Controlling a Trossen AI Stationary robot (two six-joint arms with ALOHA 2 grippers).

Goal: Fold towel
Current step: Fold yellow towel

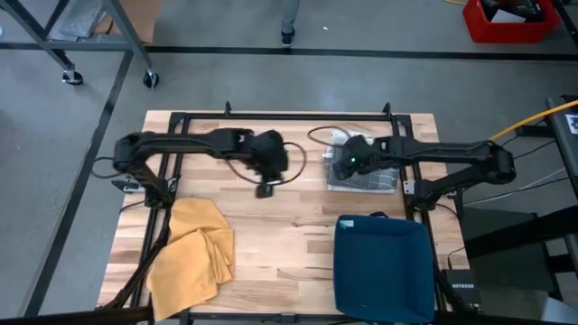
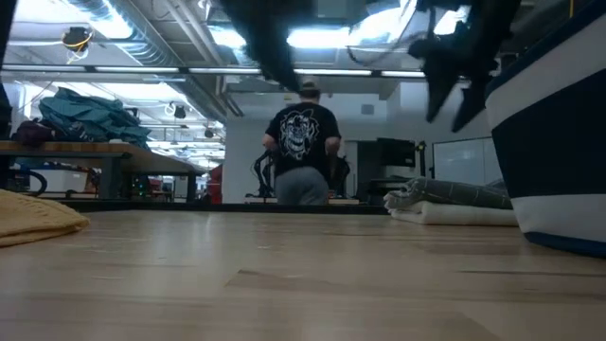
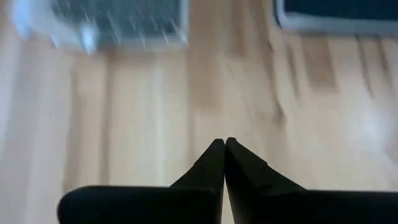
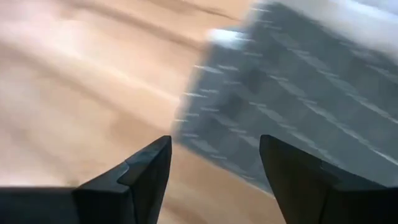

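Observation:
A crumpled yellow towel (image 1: 194, 253) lies on the table's near left part and shows at the left of the low view (image 2: 33, 218). A folded grey towel (image 1: 366, 176) lies flat near the far right part, also visible as a grey towel (image 2: 454, 204) (image 3: 118, 22) (image 4: 292, 93). My left gripper (image 1: 265, 188) (image 3: 224, 144) hangs shut over bare wood at the table's middle. My right gripper (image 1: 346, 164) (image 4: 214, 152) is open and hovers above the grey towel's left edge, clear of it, as the low view (image 2: 453, 99) shows.
A dark blue bin (image 1: 384, 266) (image 2: 559, 142) stands at the near right edge. A cable (image 1: 325, 135) loops by the far edge. A person (image 2: 303, 142) stands beyond the far edge. Bare wood (image 1: 280, 235) lies between the yellow towel and the bin.

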